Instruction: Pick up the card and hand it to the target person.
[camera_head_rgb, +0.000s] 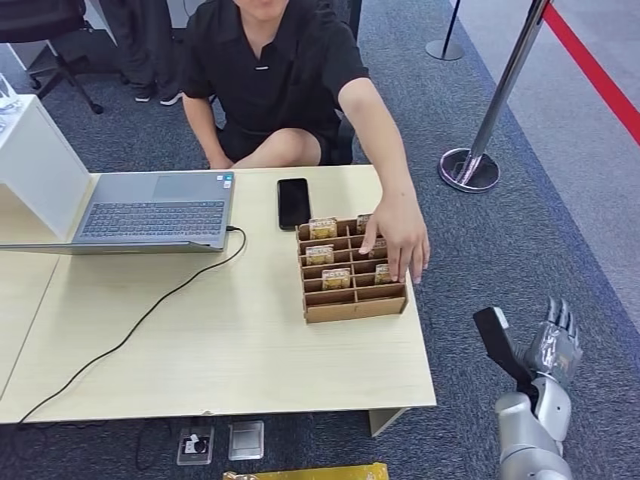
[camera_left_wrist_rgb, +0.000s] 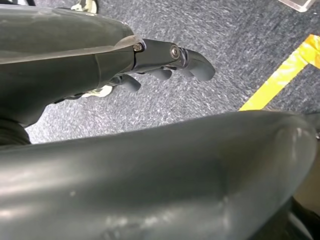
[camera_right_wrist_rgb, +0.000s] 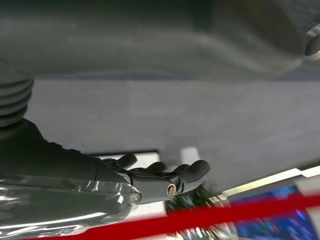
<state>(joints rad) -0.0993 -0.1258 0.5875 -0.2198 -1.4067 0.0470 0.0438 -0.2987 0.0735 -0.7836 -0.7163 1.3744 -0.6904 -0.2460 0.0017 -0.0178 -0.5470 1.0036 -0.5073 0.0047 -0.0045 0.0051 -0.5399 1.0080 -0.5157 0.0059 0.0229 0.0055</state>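
While a person's hand (camera_head_rgb: 400, 235) touches the slotted cardboard tray (camera_head_rgb: 352, 305), the right hand (camera_head_rgb: 555, 345) hangs empty, fingers apart.

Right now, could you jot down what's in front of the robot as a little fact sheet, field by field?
Table: light wooden top.
Card holder: brown divided tray near the table's right edge, several cards standing in its slots.
Person: seated behind the table, one hand resting over the tray's right side.
Other items: open laptop with a cable, black phone beside the tray.
Right hand: raised beside the table, off to the right, fingers apart, holding nothing.
Left hand: over carpet, holding nothing.
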